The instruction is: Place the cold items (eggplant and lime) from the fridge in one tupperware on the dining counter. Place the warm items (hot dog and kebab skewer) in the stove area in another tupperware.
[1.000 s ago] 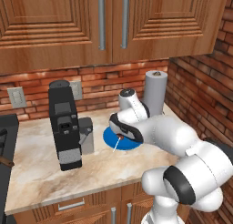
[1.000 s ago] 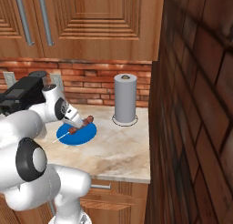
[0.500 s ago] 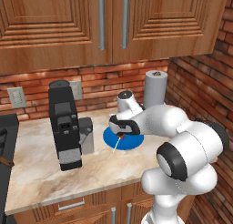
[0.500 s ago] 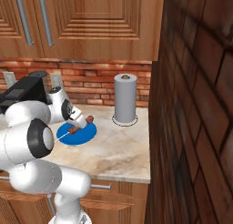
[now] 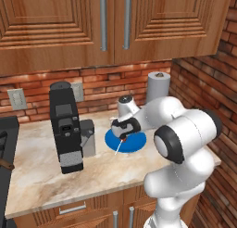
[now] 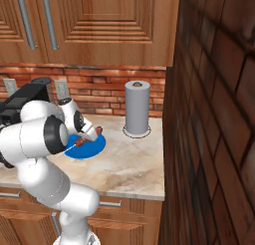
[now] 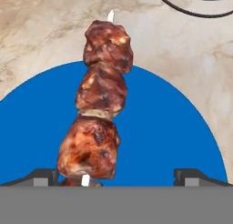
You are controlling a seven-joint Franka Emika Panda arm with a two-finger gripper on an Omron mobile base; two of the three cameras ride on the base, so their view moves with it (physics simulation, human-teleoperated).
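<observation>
You had the gripper (image 7: 116,175) low over the blue plate (image 5: 134,142), with its jaws spread as wide as they go and nothing held between them. In the hand view the two dark fingertips (image 7: 42,176) stood well apart at the bottom, one on each side of the kebab skewer (image 7: 98,116), and neither touched the meat.

The kebab skewer lay on the blue plate, browned chunks in a row along a pale stick. Its middle sat between the fingertips, and its far chunk reached past the plate's rim, so the stick's tip showed over the marbled surface (image 5: 41,180).

In the left base view you could see the arm's wrist bent down over the plate, with the skewer's light stick poking out toward the front edge of the surface. The plate rested on the surface between the black coffee machine (image 5: 65,127) and the grey paper towel roll (image 5: 158,87), which stood upright near the brick wall (image 5: 97,83) at the corner. A wall outlet (image 5: 17,98) sat on the bricks behind the coffee machine, and wooden cabinets (image 5: 92,23) hung above.

In the right base view one end of the skewer showed reddish just beyond the gripper, with the plate under it and the paper towel roll well apart on a dark ring base.
</observation>
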